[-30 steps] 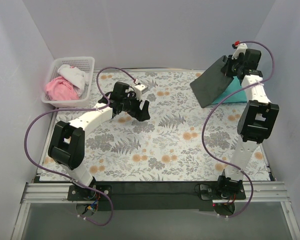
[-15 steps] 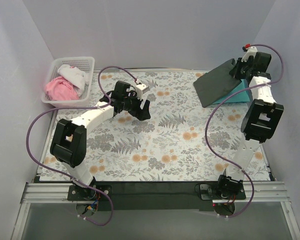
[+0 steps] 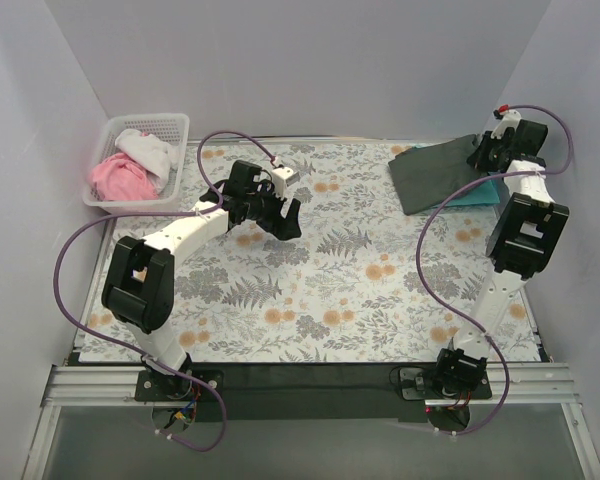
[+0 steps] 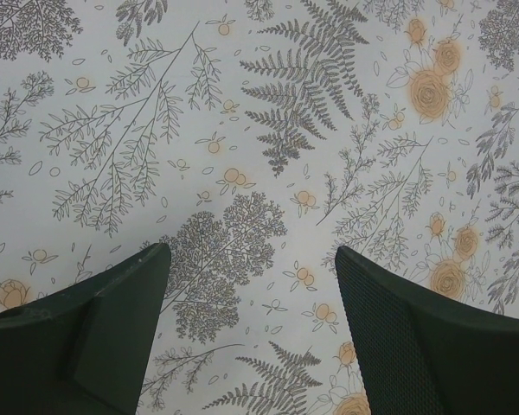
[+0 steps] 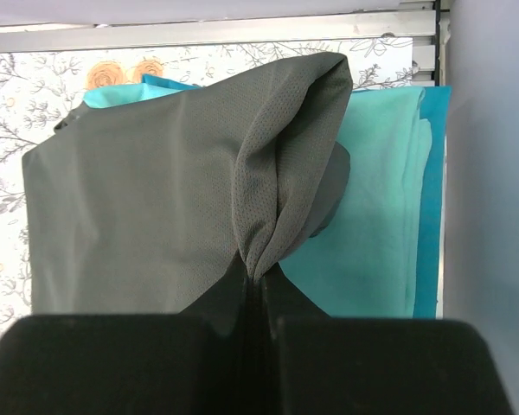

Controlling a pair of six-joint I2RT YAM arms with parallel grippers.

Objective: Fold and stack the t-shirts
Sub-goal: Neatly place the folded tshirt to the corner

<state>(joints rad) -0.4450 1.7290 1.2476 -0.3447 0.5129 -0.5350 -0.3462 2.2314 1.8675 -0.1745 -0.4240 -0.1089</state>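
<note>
The desk (image 3: 330, 290) is covered by a floral grey-and-orange sheet, and both shirts sit at its far right corner. The charcoal t-shirt (image 3: 435, 175) lies folded on top of the teal t-shirt (image 3: 475, 193), which shows only as a strip along the near and right sides. From the overhead view the charcoal shirt's long axis runs roughly left to right along the far edge, slightly skewed, and the cloth spreads leftward from the right pincer (image 3: 487, 152).

That is the relation that matters: the right pincer is at the shirt's right-hand end, so any release or smoothing belongs to the right arm. The right wrist view shows the right pincer (image 5: 259, 285) pressed together on a gathered ridge of charcoal cloth (image 5: 138, 199), with teal cloth (image 5: 372, 199) beneath and to the side.

The left pincer (image 3: 285, 222) is well apart, over bare sheet left of centre, its 2 fingers spread with nothing between them (image 4: 253, 259).

A basket (image 3: 178, 160) with pink and white cloth stands at the far left.

Hard to tell: whether the pinched ridge touches the teal shirt, how many layers the charcoal fold has, and where the sleeves are. The pincer's own body blocks the lower wrist view.
</note>
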